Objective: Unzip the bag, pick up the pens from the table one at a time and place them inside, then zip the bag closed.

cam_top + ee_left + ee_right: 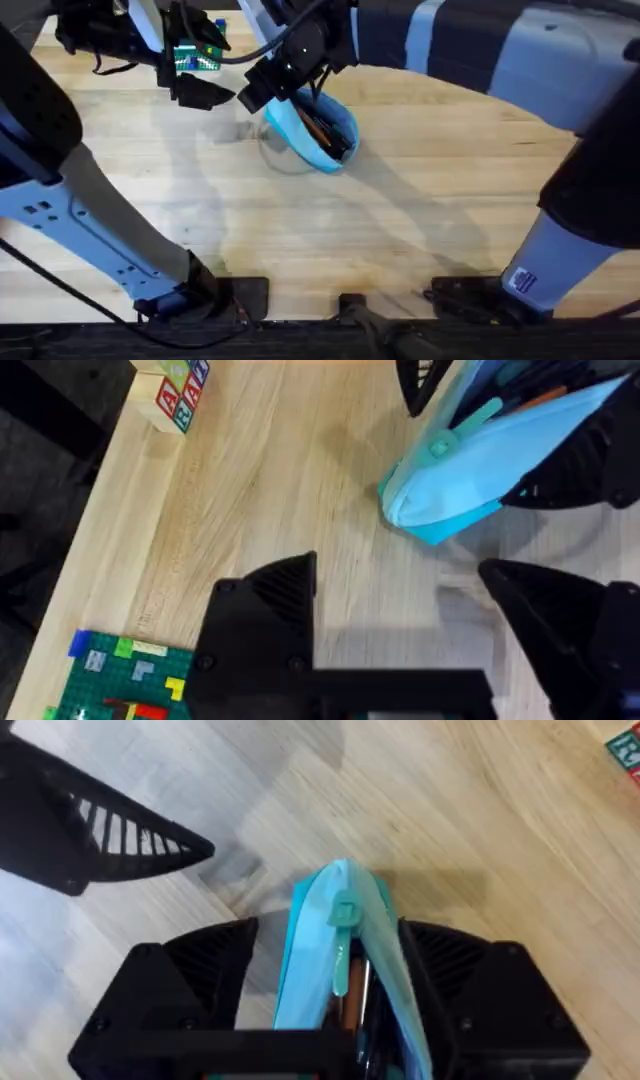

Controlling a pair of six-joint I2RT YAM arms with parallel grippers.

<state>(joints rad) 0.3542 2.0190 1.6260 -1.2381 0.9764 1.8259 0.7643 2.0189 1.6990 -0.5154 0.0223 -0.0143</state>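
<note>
Right gripper (345,1010) is closing on the bag (312,128) by the bench's (400,230) far edge, pens (322,130) inside; left gripper (400,610) waits apart. Soft fabric will sag, so pinch the zipper tab (343,910).

The light-blue bag (335,970) holds orange-red pens (350,1005) over the pale, grained table (400,240).

Three views of one wooden table (420,230).
Overhead camera looks down and forward from above the arm bases. Each wrist camera hovers close, facing down; both share the blue bag (480,470) with the overhead view.
</note>
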